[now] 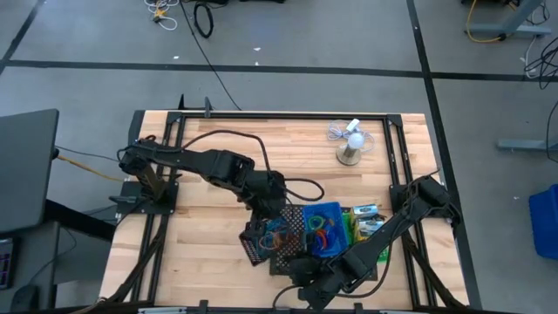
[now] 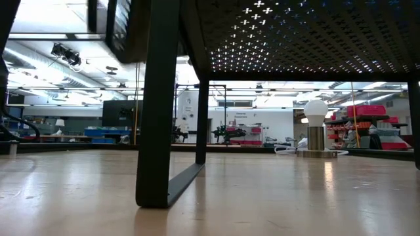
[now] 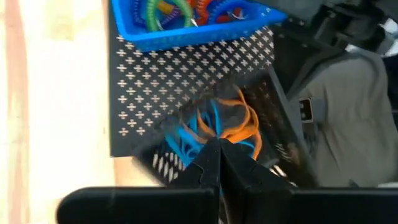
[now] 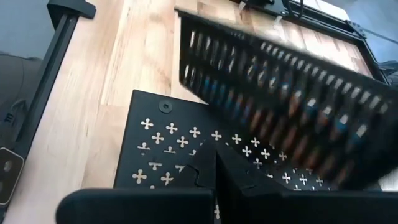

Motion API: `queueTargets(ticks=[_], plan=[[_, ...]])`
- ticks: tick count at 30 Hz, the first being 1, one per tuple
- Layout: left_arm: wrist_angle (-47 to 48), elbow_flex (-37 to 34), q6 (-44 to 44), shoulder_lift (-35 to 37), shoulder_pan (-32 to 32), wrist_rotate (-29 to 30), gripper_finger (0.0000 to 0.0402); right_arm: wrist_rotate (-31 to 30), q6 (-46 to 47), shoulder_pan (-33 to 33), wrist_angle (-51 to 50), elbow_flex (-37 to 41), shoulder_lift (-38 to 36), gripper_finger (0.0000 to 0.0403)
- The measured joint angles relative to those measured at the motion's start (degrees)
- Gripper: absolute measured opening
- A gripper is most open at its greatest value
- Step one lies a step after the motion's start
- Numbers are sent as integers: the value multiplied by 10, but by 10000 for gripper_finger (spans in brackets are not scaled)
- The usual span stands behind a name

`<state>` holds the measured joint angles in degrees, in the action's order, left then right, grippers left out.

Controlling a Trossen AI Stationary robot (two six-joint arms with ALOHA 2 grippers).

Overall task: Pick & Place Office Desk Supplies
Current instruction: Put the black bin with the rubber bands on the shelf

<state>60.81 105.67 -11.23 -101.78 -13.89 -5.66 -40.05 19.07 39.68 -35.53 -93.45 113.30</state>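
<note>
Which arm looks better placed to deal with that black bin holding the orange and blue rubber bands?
Probably the left. Its claw is at the black bin holding orange and blue rubber bands. The right claw sits over the black mesh tray, beside that bin.

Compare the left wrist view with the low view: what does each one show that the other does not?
Only the left wrist view shows the blue bin with coloured loops, and orange and blue rubber-band loops in a black bin under the shut left gripper. Only the low view shows the lamp with a round white bulb and the room behind. Both show the black mesh tray.
</note>
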Motion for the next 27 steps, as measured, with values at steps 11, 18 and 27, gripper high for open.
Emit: queueTargets(ticks=[11, 18, 27], plan=[[58, 0, 15, 6, 6, 68, 1, 2, 12, 0, -17, 0, 0, 0], [61, 0, 19, 83, -12, 187, 1, -28, -18, 14, -12, 0, -2, 0], [-42, -24, 65, 197, -166, 395, 2, -76, -188, 81, 78, 2, -94, 0]])
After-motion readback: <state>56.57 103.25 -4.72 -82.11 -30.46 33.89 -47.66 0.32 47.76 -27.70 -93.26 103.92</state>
